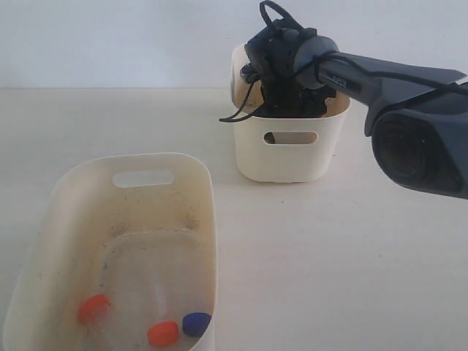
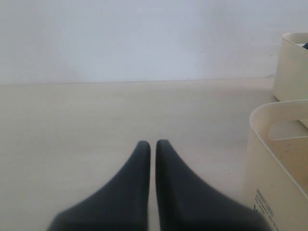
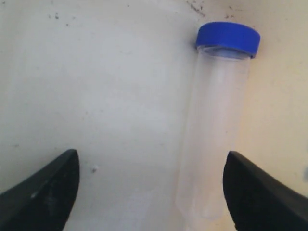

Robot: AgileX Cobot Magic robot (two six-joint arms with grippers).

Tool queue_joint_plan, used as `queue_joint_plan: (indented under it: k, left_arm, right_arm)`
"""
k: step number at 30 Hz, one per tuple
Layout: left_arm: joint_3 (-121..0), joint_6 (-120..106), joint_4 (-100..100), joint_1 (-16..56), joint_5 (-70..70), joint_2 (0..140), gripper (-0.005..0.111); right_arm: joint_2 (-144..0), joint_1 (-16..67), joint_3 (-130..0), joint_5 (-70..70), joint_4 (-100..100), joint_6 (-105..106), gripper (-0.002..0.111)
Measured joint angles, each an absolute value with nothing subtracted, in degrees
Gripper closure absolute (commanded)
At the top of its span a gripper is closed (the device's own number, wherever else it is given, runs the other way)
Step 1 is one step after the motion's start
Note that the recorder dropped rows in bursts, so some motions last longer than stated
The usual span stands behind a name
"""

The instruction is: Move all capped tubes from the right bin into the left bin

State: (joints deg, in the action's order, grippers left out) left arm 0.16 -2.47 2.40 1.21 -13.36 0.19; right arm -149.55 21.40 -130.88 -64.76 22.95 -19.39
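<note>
Down inside right bin (image 1: 289, 157), at one o'clock from left bin (image 1: 88, 190): right gripper (image 3: 150, 156) spread wide, gripping nothing, blue-capped tube (image 3: 214, 130) lying loose between fingers (image 3: 43, 192). Left gripper (image 2: 153, 144) almost closed, empty. Seemingly three tubes (image 1: 163, 333) in left bin, caps near six o'clock.

right bin (image 1: 289, 150) inside: hidden by my right arm (image 1: 344, 69), exterior view.
left bin (image 1: 80, 183) near rim: cut by frame edge.
capped tubes (image 1: 162, 333) there: bodies blurred; caps only.
label (image 2: 263, 202): unreadable.

Dark grey arm (image 1: 395, 79), tapered black fingers (image 2: 137, 187) (matte)
</note>
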Motion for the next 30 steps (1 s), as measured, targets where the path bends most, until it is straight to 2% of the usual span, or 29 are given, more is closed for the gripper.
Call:
queue_joint_plan:
  k: [2,6,16,17,24,30]
  left_arm:
    - [0.2,-2.5,2.4,1.2,-13.4,0.2,0.102]
    - [0.2,-2.5,2.4,1.2,-13.4,0.2,0.102]
    - [0.2,-2.5,2.4,1.2,-13.4,0.2,0.102]
    - [0.2,-2.5,2.4,1.2,-13.4,0.2,0.102]
    - [0.2,-2.5,2.4,1.2,-13.4,0.2,0.102]
    - [0.2,-2.5,2.4,1.2,-13.4,0.2,0.102]
  right_arm:
    - [-149.6,21.3,-130.9,-64.9,22.9,-19.4,0.037]
    - [-149.5,21.3,-130.9,-65.9,23.8,-19.4,0.059]
    - [-150.2,21.8,-130.8,-68.1,32.0,-25.2,0.061]
    - [-150.2,21.8,-130.8,-68.2,32.2,-25.4,0.060]
    - [-150.2,21.9,-130.7,-67.6,33.5,-26.8,0.003]
    - [-149.8,22.1,-130.7,-66.2,31.0,-27.2,0.003]
